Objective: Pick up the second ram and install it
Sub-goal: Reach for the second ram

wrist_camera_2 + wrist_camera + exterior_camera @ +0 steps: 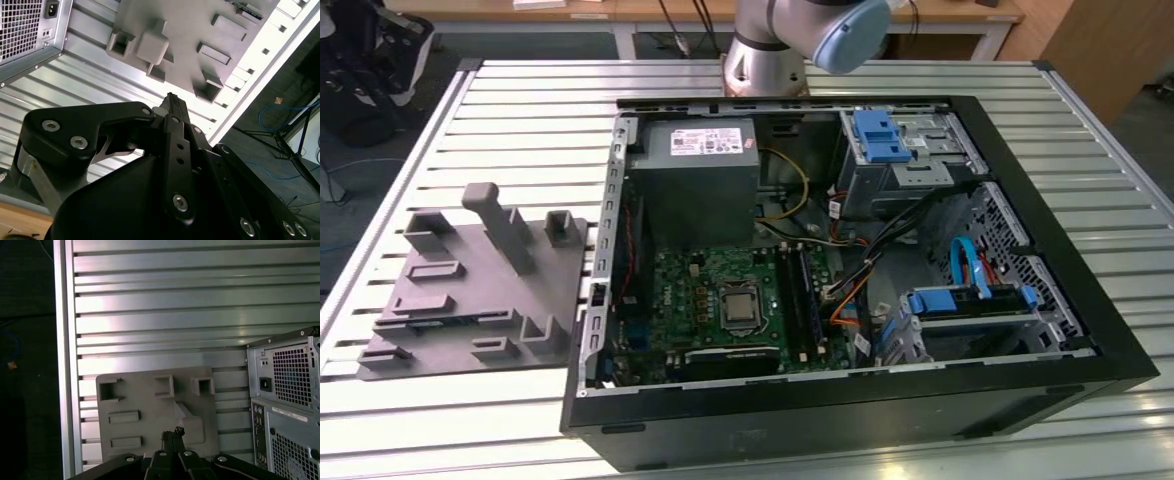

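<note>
My black metal claw (171,100), clenched tip to tip on nothing, hangs above the grey moulded tray (467,295). The thin dark-green memory stick (440,319) lies in that tray, lower left of the exterior view.

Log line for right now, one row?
tool shut, holding nothing | above grey tray, not touching | computer case open beside tray

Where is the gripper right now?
In both wrist views the gripper is outside the computer case, above the slatted table and pointing at the grey fixture tray.
</note>
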Tool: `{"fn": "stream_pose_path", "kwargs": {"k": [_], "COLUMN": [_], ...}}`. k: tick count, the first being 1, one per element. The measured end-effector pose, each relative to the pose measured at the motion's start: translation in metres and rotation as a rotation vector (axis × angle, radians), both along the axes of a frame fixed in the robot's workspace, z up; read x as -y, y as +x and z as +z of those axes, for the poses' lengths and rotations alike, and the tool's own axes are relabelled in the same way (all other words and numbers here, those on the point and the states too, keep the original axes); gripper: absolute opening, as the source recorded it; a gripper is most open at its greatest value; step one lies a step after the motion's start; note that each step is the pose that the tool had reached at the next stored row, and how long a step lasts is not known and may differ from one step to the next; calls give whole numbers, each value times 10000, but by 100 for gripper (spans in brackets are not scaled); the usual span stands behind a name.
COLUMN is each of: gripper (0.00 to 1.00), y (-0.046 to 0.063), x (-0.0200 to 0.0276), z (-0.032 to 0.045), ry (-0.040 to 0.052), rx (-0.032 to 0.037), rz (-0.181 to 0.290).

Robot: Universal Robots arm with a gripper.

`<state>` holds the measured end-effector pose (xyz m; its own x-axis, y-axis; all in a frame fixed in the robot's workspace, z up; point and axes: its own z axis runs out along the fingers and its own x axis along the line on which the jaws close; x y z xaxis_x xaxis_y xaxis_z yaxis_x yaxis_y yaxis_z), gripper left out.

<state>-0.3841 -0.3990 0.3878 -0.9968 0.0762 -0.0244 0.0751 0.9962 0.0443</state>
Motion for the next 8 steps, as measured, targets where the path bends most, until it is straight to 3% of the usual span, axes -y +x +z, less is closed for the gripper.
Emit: {"fn": "stream_pose_path", "kwargs": {"k": [8], "gripper": [10], "y": [-129], "x": [0], "z": [-10], "ry": [1], "rx": [1], "rz": [-1]}}
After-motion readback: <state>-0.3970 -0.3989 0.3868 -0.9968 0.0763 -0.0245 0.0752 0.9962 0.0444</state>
